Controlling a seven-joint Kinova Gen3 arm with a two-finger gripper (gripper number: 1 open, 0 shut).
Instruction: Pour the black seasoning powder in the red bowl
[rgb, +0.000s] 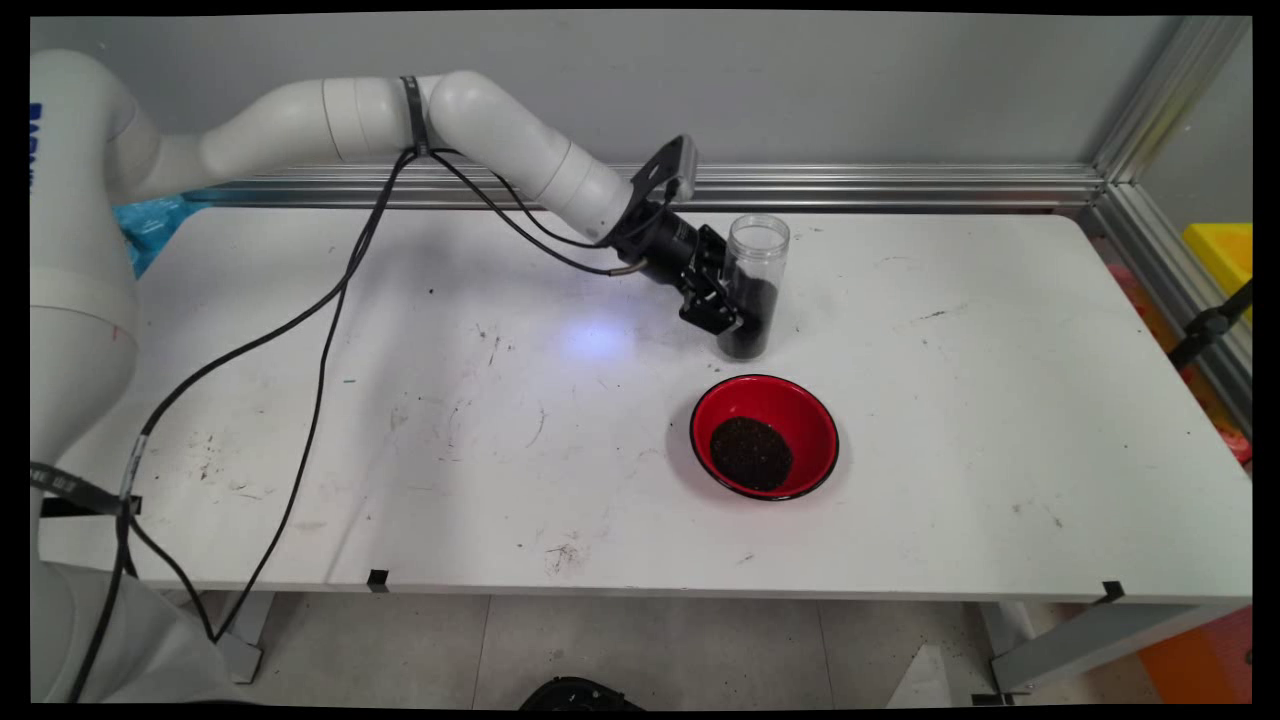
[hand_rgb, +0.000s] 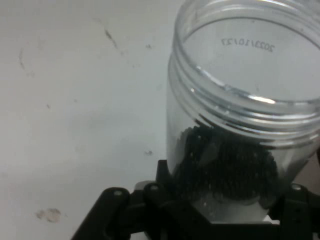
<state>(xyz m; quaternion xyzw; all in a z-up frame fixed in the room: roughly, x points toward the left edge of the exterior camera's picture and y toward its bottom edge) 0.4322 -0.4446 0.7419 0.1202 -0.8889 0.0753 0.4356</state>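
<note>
A scuffed white worktop (rgb: 400, 420) is backed by a grey wall. The arm is reached down from upper left, its claw (rgb: 735, 300) clamped on an upright clear jar (rgb: 755, 270) of dark granules, behind a red bowl (rgb: 800, 400).

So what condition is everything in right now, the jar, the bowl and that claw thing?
Clear jar: upright on the table, lid off, partly filled with dark grains.
Red bowl: upright, holding a pile of dark grains.
Gripper: jaws closed around the jar's lower part.
</note>
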